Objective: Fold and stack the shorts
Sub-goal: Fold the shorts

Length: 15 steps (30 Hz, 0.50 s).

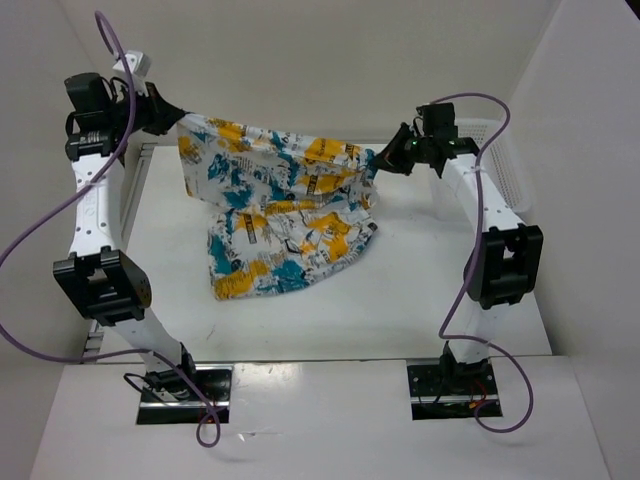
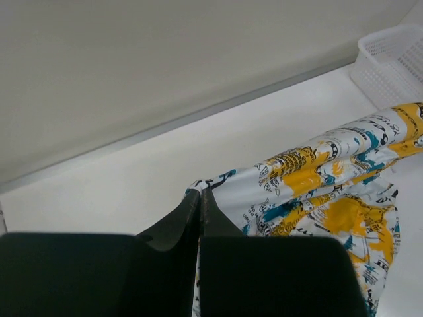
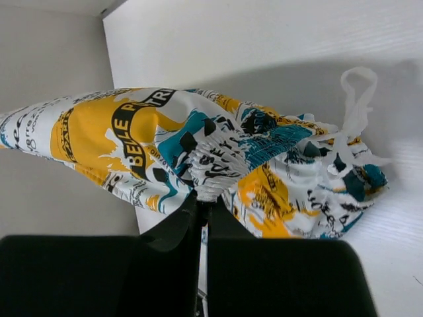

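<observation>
Left end effector (image 1: 172,118), top view: jaws closed on one upper corner of the soft white fabric shorts (image 1: 280,200) printed with yellow-orange and teal-blue splashes and black lettering. Right end effector (image 1: 385,157) is closed on the opposite upper corner. The shorts hang between them above the far half of the flat white desk (image 1: 420,300); the top edge sags, and the lower part droops in a crumpled heap that appears to rest on the desk. A white plastic mesh basket (image 1: 508,170) stands behind the right arm, apart from the cloth. Left wrist view: both black fingers (image 2: 178,221) are pressed together with no visible gap, and a thin hem of the shorts (image 2: 317,178) is pinched at their very tips. The fabric runs away to the right in loose folds toward the basket (image 2: 393,63). Right wrist view: the fingers (image 3: 175,228) are closed on a gathered, elasticated stretch of the shorts (image 3: 132,132), probably the waistband. A white drawstring loop (image 3: 357,92) dangles free. Judgement: the garment is light, limp and compliant, so it will not keep a shape unsupported, and it drapes and bunches readily. The bite at the left tip looks shallow and could slip under tension. The thicker gathered band and the seamed corners look like the better places to hold, and the drawstring may snag.
</observation>
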Tool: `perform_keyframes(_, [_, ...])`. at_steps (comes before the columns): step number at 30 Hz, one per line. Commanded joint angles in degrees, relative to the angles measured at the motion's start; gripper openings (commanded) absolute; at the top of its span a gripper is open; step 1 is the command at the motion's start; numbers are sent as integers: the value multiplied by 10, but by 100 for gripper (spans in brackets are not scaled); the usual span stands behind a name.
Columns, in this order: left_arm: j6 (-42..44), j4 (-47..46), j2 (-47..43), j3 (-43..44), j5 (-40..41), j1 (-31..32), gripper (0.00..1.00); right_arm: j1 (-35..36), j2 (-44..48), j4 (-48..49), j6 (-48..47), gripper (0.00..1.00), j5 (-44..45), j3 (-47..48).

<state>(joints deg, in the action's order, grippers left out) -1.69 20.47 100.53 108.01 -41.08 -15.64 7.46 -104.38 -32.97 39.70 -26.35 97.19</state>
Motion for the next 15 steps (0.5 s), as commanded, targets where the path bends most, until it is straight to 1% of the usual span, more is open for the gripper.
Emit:
perform_keyframes(1, [17,-80,-29,14,1,-14,0,-3,29,26,-20,0,24,43])
perform_keyframes(2, [17,-80,-29,23,1,-14,0,-3,29,26,-20,0,24,79])
perform_keyframes(4, [17,-85,-17,53,1,-14,0,-3,-1,20,-13,0,3,142])
perform_keyframes(5, [17,-80,-11,94,1,-14,0,-3,-13,20,-8,0,2,224])
perform_keyframes(7, [17,-74,-11,139,1,-26,0,-3,-53,-16,-8,0,-4,321])
perform_keyframes(8, [17,-74,-11,159,1,-33,0,2,-64,-34,-8,0,-4,419])
perform_keyframes(9, [17,-68,-17,177,1,-38,0,7,-75,-57,-22,0,2,471])
perform_keyframes(10, [17,-68,-25,196,1,-43,0,7,-104,-117,-27,0,8,581])
perform_keyframes(12, [17,-62,-63,187,1,-49,0,12,-141,-194,-44,1,18,704])
perform_keyframes(13, [17,-62,-80,172,1,-49,0,12,-192,-243,-44,1,26,821])
perform_keyframes(14, [17,-85,-118,111,-12,-49,0,12,-168,-282,-56,1,15,775])
perform_keyframes(15, [17,-103,-142,68,-12,-49,0,25,-157,-305,-74,1,35,759])
